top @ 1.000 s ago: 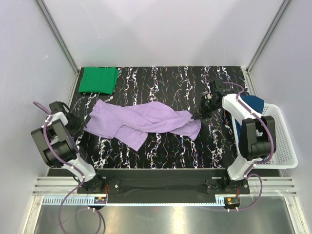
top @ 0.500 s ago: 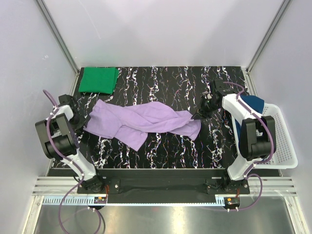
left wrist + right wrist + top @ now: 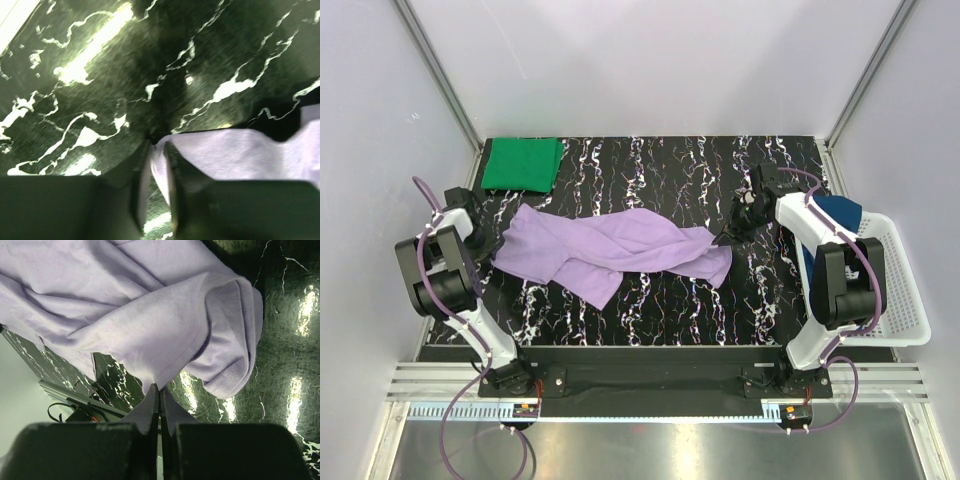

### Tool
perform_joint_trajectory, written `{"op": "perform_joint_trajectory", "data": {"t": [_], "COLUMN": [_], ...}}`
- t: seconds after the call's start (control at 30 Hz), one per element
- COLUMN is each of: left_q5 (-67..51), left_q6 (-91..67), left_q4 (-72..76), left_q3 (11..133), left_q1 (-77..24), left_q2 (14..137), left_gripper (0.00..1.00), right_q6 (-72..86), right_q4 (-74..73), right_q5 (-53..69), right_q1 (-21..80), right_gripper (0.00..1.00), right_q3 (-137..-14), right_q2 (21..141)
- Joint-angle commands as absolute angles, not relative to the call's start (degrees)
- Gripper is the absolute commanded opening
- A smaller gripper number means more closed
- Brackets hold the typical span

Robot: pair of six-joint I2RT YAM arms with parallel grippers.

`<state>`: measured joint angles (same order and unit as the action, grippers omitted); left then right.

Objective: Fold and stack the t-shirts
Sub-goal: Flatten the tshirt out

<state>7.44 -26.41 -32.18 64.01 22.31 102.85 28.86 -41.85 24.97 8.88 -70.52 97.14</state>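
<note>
The lavender t-shirt (image 3: 610, 250) lies crumpled and stretched across the middle of the table. My left gripper (image 3: 488, 252) is at its left edge. In the left wrist view the fingers (image 3: 157, 165) stand nearly closed with a fold of lavender cloth (image 3: 240, 152) between them. My right gripper (image 3: 725, 238) is shut on the shirt's right edge; the right wrist view shows the cloth (image 3: 140, 315) pinched at the fingertips (image 3: 159, 390). The green t-shirt (image 3: 523, 164) lies folded at the back left corner. The dark blue t-shirt (image 3: 838, 214) lies in the basket, partly hidden by my right arm.
A white mesh basket (image 3: 895, 290) stands at the table's right edge beside my right arm. The black marbled tabletop (image 3: 650, 165) is bounded by white walls at the back and sides. A metal rail runs along the near edge.
My left arm has swung its wrist towards the back and brought its gripper onto the lavender shirt's left edge. The right arm and the shirt have not moved.
</note>
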Motion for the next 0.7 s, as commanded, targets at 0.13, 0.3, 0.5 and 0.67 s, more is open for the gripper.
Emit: {"op": "perform_joint_trajectory", "data": {"t": [0.13,0.3,0.5,0.67], "left_q5": [9.2,10.5,7.9,6.6], "left_q6": [-25.8,-25.4,-31.5,-36.0], "left_q4": [-32.9,-35.9,-37.2,-36.8], "left_q3": [67.5,68.1,67.6,75.3], "left_q1": [21.4,19.7,17.6,17.0], "left_q2": [107.5,99.8,85.4,75.3], "left_gripper": [0.00,0.00,0.00,0.00], "right_q6": [27.8,27.6,27.9,27.8], "right_q4": [-41.6,-42.1,-44.0,-48.6], "right_q5": [24.9,24.1,23.6,20.7], "right_q1": [8.8,8.8,8.8,8.8], "right_gripper": [0.00,0.00,0.00,0.00], "right_q3": [-70.2,-70.6,-73.8,-83.3], "right_q2": [94.5,94.1,94.0,94.7]}}
